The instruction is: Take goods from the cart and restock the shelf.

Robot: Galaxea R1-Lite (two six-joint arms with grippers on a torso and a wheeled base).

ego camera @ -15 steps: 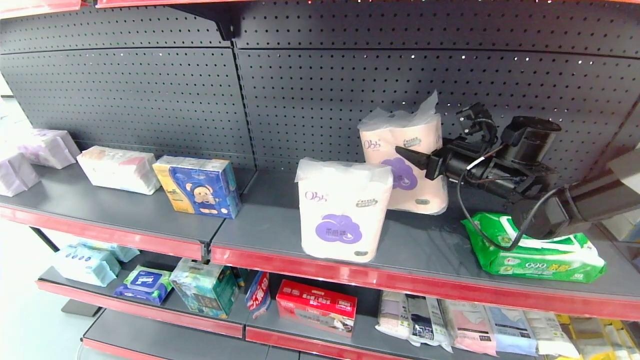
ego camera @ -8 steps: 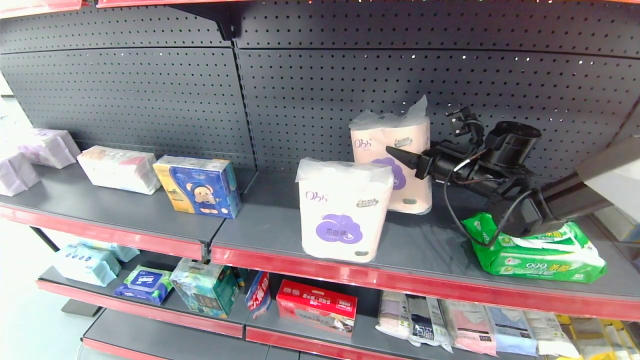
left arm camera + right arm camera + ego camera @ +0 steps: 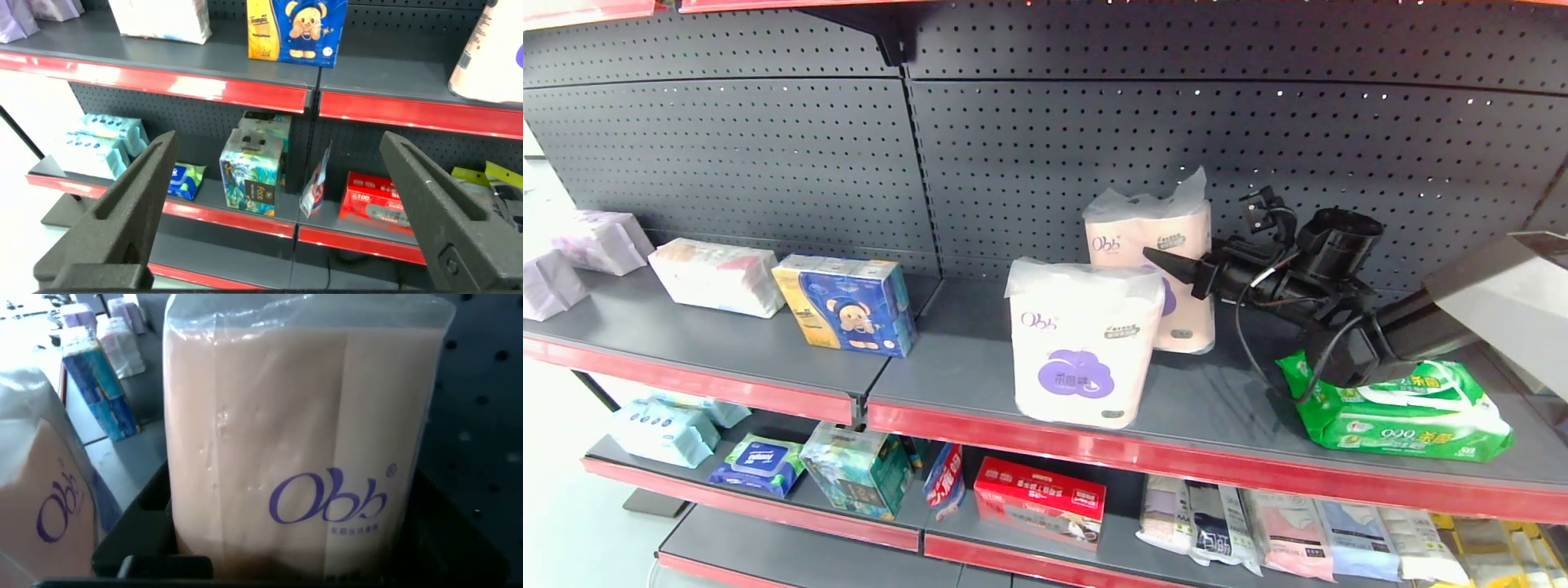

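Pink toilet-roll pack upright near back edge of shelf, just behind white toilet-roll pack. Clamped from its right side between fingers of right gripper. Green wipes pack flat towards right end of shelf. Left gripper facing lower shelves, fingers spread wide, grasping nothing.

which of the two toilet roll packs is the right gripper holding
The rear pack, pinker and nearer the pegboard, sits clamped in the right gripper; the whiter front pack stands free at the shelf edge.
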